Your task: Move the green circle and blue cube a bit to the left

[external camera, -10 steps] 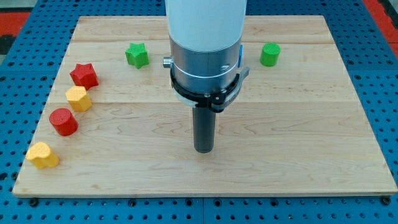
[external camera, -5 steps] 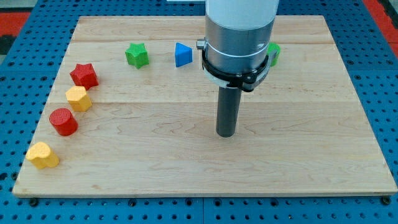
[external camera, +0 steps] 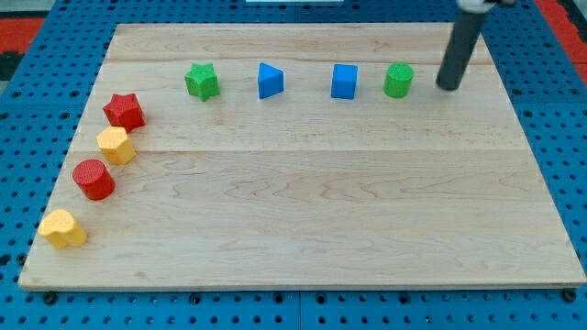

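Now | my tip [external camera: 448, 87] right of green circle [external camera: 398, 81] | blue cube [external camera: 344, 82] left

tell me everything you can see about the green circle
The green circle is a short, upright, bright green cylinder with a matte, plastic-looking surface and a flat round top. It stands on the wooden board near the view's top right, at the right end of a row of blocks, just right of the blue cube with a small gap between them. My tip sits to its right, apart from it. Nothing touches it but the board.
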`<act>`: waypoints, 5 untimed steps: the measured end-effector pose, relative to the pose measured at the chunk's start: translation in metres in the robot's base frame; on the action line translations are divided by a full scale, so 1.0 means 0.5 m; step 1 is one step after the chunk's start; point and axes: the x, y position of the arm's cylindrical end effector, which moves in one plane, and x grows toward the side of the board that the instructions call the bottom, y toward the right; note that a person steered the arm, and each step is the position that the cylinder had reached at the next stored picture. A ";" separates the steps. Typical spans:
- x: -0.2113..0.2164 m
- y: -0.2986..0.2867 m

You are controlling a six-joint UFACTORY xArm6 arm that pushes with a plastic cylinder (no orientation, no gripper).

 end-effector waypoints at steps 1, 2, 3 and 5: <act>-0.004 -0.100; 0.017 -0.051; 0.049 -0.133; 0.049 -0.227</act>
